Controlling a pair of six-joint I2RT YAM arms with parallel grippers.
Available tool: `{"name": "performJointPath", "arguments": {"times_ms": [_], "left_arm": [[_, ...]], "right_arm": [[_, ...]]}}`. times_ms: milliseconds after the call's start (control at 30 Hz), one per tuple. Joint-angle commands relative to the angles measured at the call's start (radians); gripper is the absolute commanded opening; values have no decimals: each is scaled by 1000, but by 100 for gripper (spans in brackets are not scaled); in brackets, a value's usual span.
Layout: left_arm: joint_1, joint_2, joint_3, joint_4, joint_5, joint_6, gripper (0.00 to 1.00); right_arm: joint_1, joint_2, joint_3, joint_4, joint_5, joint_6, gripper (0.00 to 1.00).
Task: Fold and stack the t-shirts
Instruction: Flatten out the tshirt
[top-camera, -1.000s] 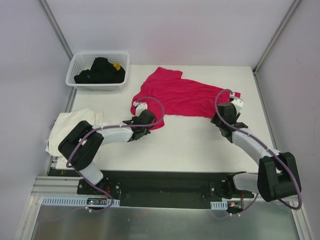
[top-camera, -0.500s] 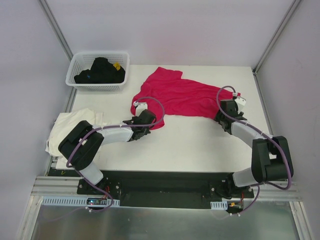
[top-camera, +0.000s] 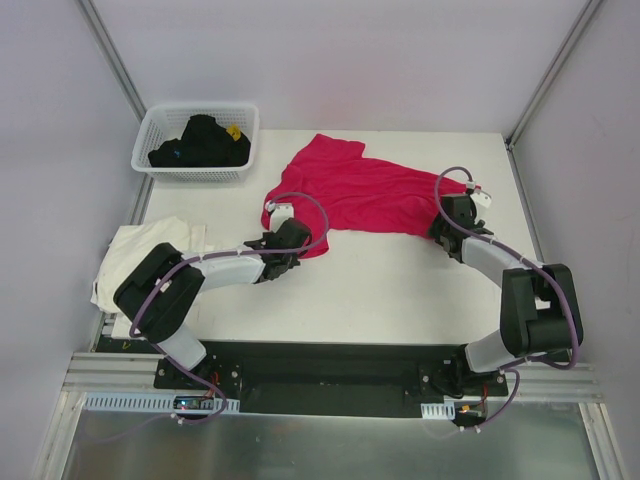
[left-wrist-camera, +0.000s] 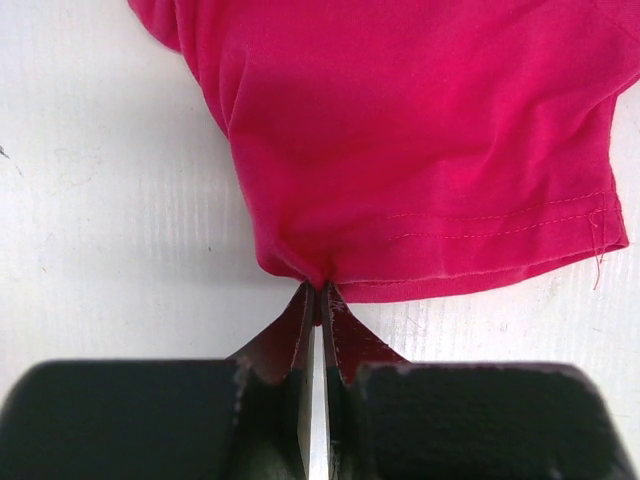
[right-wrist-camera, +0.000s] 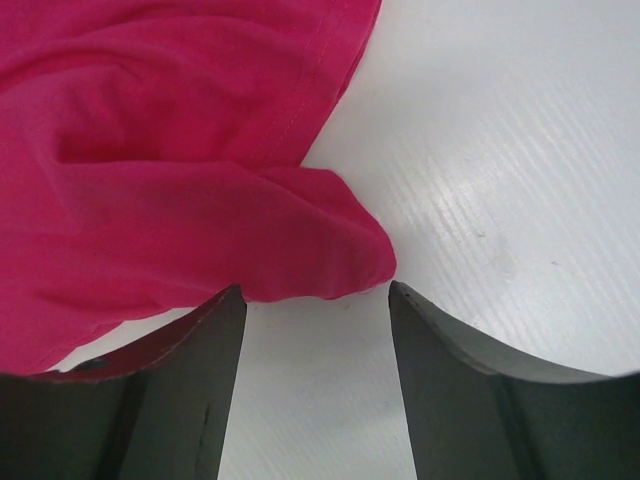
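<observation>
Left fingers (left-wrist-camera: 290, 340): clenched tight, tips pinching a small gather at the hemmed edge of the magenta-red t-shirt (left-wrist-camera: 400, 140); the cloth fans out from the pinch, away from the wrist camera
Right fingers (right-wrist-camera: 170, 390): released and set wide apart, holding nothing; a rounded fold of the same t-shirt lies on the surface (right-wrist-camera: 500, 170) between the two tips, just past them
Surface: white, with fine ridges in the right wrist view
Magenta-red t-shirt, from above: lies rumpled across the far middle of the surface, its near-left corner at the left fingers and its right end at the right fingers
Cream-white t-shirt (top-camera: 135, 255): bunched at the left edge of the surface, beside the left arm, well apart from the red one
Basket (top-camera: 190, 172): white lattice, far-left corner, with dark cloth (top-camera: 200, 145) heaped inside
Writing: a yellow tag (top-camera: 233, 130) on the dark cloth, too small to read
</observation>
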Motion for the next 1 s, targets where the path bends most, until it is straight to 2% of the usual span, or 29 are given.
{"name": "performJointPath", "arguments": {"times_ms": [0, 333, 767, 967], "left_arm": [[-7, -45, -1, -10, -28, 20, 0], [-7, -102, 29, -36, -55, 48, 0], [-7, -174, 112, -61, -144, 108, 0], [-6, -183, 157, -61, -172, 127, 0]], "right_arm": [[-7, -3, 19, 21, -62, 50, 61], [-21, 14, 23, 10, -68, 80, 61], [-45, 127, 95, -48, -197, 159, 63], [-59, 108, 101, -68, -205, 172, 62]]}}
